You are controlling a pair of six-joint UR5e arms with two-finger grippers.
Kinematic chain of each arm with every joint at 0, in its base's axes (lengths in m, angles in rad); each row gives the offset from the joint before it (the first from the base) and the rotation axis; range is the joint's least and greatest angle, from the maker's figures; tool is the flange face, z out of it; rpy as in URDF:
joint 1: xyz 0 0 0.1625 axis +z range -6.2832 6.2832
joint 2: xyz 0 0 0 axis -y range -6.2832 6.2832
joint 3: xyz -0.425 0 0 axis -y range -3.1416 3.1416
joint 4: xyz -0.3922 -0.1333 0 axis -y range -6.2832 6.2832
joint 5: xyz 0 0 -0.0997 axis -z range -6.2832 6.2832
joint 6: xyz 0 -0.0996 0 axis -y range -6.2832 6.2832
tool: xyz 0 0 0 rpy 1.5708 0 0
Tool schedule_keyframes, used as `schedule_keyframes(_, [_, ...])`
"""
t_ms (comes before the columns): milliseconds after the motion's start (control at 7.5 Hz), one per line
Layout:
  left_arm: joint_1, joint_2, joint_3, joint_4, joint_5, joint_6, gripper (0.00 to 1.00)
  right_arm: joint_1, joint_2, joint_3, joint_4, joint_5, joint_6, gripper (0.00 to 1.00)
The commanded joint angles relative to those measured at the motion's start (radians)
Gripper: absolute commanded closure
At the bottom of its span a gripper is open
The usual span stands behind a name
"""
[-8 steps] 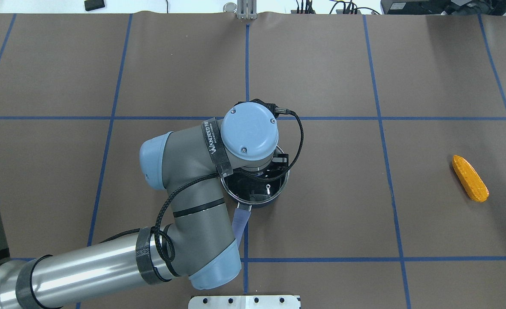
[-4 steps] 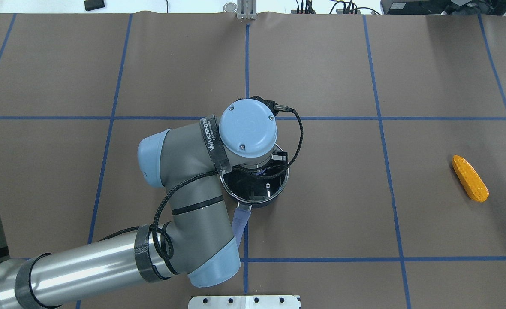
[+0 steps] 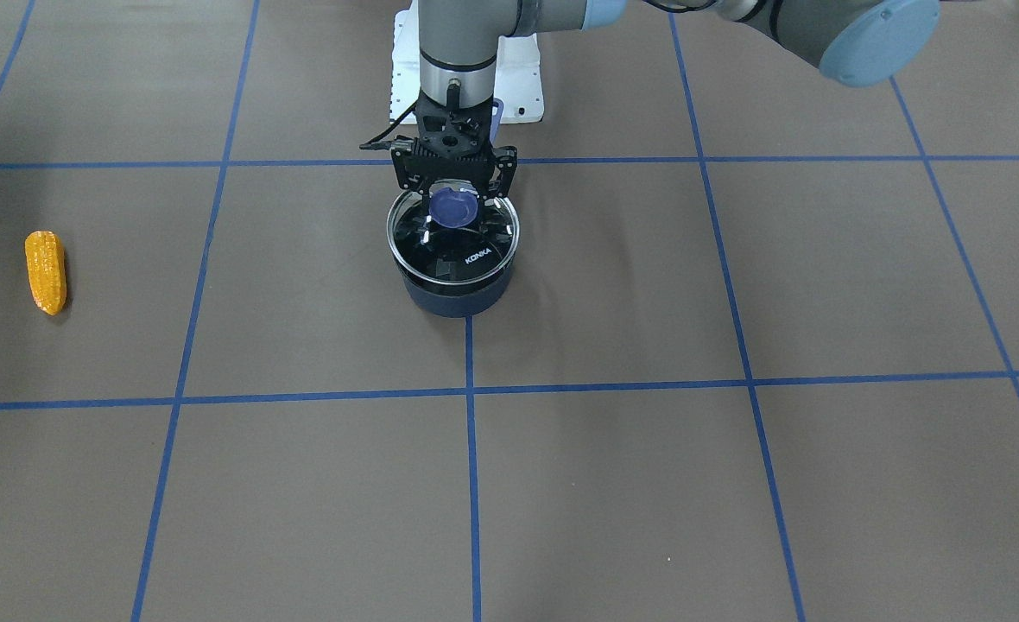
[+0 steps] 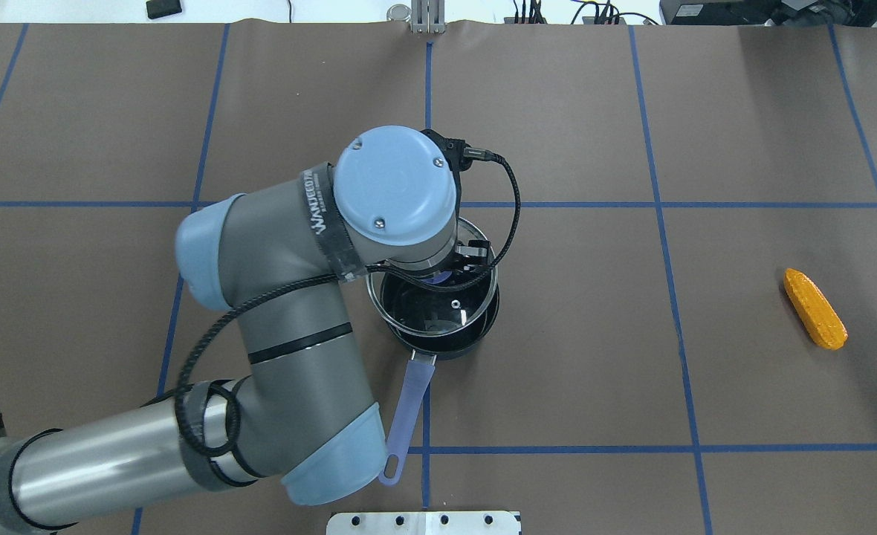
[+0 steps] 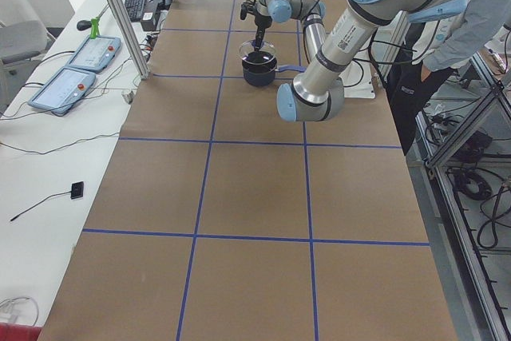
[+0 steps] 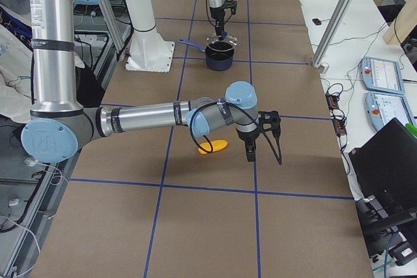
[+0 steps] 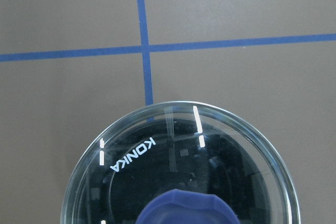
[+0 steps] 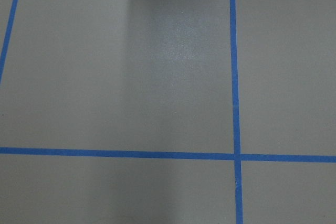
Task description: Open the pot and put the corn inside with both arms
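Observation:
The dark blue pot [image 3: 453, 298] stands mid-table, its long blue handle [image 4: 405, 416] pointing toward the robot base. My left gripper [image 3: 454, 206] is shut on the blue knob [image 3: 453, 209] of the glass lid [image 3: 462, 250] and holds the lid just above the pot's rim. The lid [image 7: 178, 161] fills the lower part of the left wrist view. The orange-yellow corn [image 4: 814, 309] lies on the table far to the robot's right; it also shows in the front view [image 3: 46, 270]. My right gripper [image 6: 249, 154] shows only in the exterior right view, near the corn [image 6: 213, 146]; I cannot tell whether it is open.
The white base block [image 4: 424, 522] sits at the table's near edge. Blue tape lines [image 8: 234, 103] grid the brown table. Control pendants [image 5: 80, 53] lie on the side bench.
My left arm has risen and shifted a little left in the overhead view, lifting the lid off the pot. The pot's handle is now uncovered. The corn has not moved.

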Motion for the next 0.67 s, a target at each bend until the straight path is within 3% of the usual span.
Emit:
schedule_keyframes(0, [-0.077, 0.176, -0.220, 0.067, -0.064, 0.173, 1.00, -0.018, 0.003, 0.014, 0.003, 0.004, 0.040, 0.00])
schedule_keyframes(267, [-0.204, 0.360, -0.333, 0.064, -0.155, 0.378, 1.00, -0.113, -0.002, 0.034, 0.135, -0.008, 0.239, 0.00])
schedule_keyframes(533, [-0.330, 0.503, -0.368, 0.044, -0.221, 0.577, 1.00, -0.282, -0.016, 0.124, 0.162, -0.120, 0.440, 0.00])
